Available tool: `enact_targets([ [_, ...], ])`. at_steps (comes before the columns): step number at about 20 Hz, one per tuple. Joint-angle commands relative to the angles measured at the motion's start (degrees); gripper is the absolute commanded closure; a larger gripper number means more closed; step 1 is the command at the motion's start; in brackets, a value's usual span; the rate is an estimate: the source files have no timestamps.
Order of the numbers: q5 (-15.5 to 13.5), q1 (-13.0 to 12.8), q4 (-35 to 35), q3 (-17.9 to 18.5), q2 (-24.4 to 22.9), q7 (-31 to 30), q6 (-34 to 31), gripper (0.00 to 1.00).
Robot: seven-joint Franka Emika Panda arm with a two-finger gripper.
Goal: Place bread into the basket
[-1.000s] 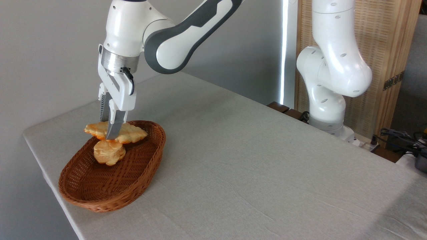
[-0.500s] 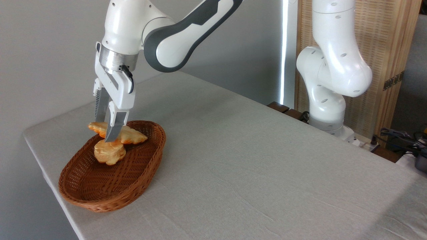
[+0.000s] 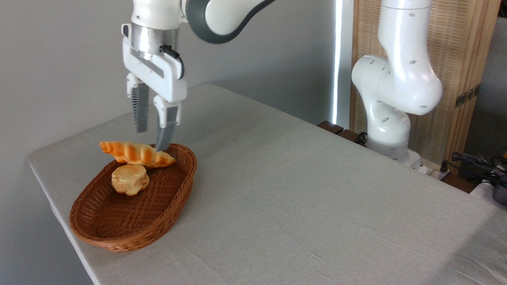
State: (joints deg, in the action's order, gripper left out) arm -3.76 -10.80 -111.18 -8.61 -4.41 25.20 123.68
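Observation:
The bread (image 3: 136, 154), a long golden-orange loaf with a scalloped surface, lies across the far end of the reddish-brown wicker basket (image 3: 166, 213). Its left tip sticks out over the basket's rim. Below it, inside the basket, sits a small round pale-yellow bun (image 3: 130, 179). My gripper (image 3: 151, 139) hangs open just above the bread, with nothing between its fingers. One fingertip (image 3: 162, 143) is close over the loaf's right half.
The basket stands near the left corner of a table covered with a grey cloth (image 3: 297, 190). The arm's white base (image 3: 392, 118) rises at the table's far right edge. Cables (image 3: 475, 162) lie beyond it.
The gripper has opened and let go of the bread, then risen and shifted slightly right. The bread now rests on the basket's far end.

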Motion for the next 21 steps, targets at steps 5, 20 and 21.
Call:
enact_targets([
  [5,3.1,-0.4,-0.3,6.2,-2.1,1.0,-11.6,0.00],
  [20,3.8,-0.4,-0.3,10.7,-3.4,5.5,-17.2,0.00],
  [21,3.8,-0.4,-0.3,10.7,-3.4,5.6,-17.2,0.00],
])
